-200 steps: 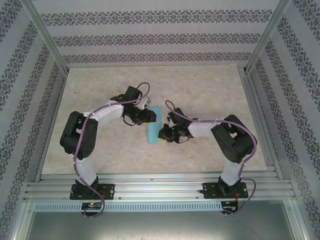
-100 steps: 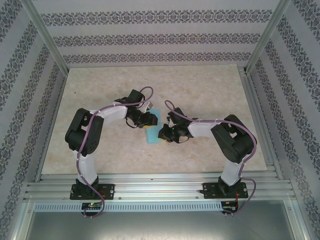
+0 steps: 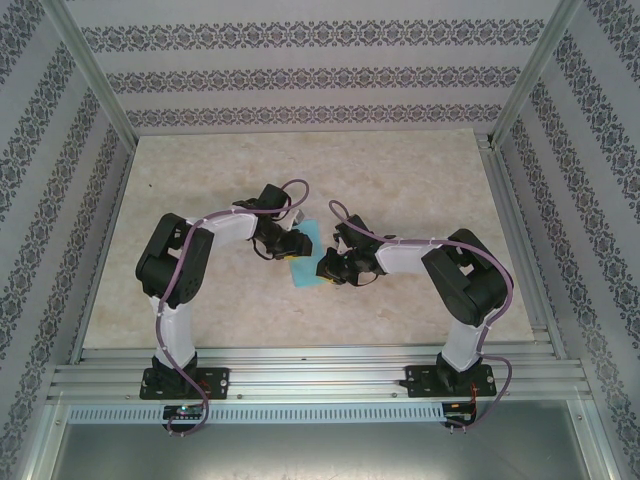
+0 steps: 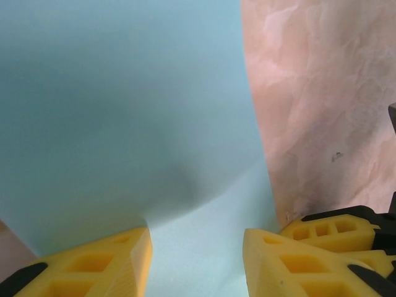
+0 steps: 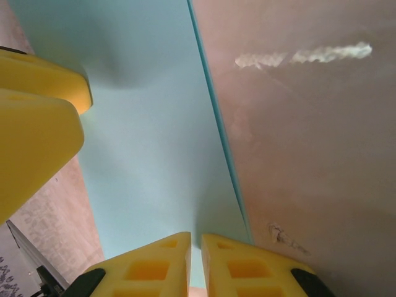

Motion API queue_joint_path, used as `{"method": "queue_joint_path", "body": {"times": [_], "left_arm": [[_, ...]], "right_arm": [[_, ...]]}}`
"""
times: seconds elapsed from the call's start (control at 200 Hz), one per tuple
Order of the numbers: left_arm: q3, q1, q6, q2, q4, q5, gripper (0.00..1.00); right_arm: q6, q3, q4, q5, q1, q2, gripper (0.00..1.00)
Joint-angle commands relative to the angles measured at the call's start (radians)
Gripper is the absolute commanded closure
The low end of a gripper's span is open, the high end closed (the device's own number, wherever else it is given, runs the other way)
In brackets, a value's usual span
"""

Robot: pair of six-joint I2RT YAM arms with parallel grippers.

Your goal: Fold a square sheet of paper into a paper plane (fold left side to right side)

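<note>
left gripper (image 4: pixel 197 238) gapes over the square sheet of paper (image 4: pixel 124 111); right gripper (image 5: pixel 196 238) presses down on it. thin and limp, it likely buckles: take it by an edge.

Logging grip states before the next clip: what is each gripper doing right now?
Left gripper: open, with the turquoise paper sheet in the gap.
Right gripper: closed, pressing down on that sheet.

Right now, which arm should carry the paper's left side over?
Left, probably: the left gripper sits open over the square sheet of paper, while the right gripper, shut, pins its edge.
</note>
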Motion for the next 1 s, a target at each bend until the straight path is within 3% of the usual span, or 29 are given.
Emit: {"method": "queue_joint_path", "body": {"times": [0.0,0.465,0.754,0.994], "left_arm": [[-0.036,-0.006,0.040,0.025,-0.009,-0.050,0.55],[-0.154,-0.026,0.039,0.028,0.033,-0.060,0.56],[-0.150,-0.030,0.044,0.020,0.024,-0.063,0.56],[-0.147,-0.030,0.041,0.017,0.024,-0.060,0.57]], "right_arm": [[-0.030,-0.019,-0.091,0.072,0.012,0.057,0.85],[-0.061,0.021,0.053,0.031,0.019,-0.110,0.84],[0.004,0.014,0.180,-0.003,0.067,-0.052,0.84],[0.002,0.024,0.115,0.018,0.076,0.012,0.85]]}}
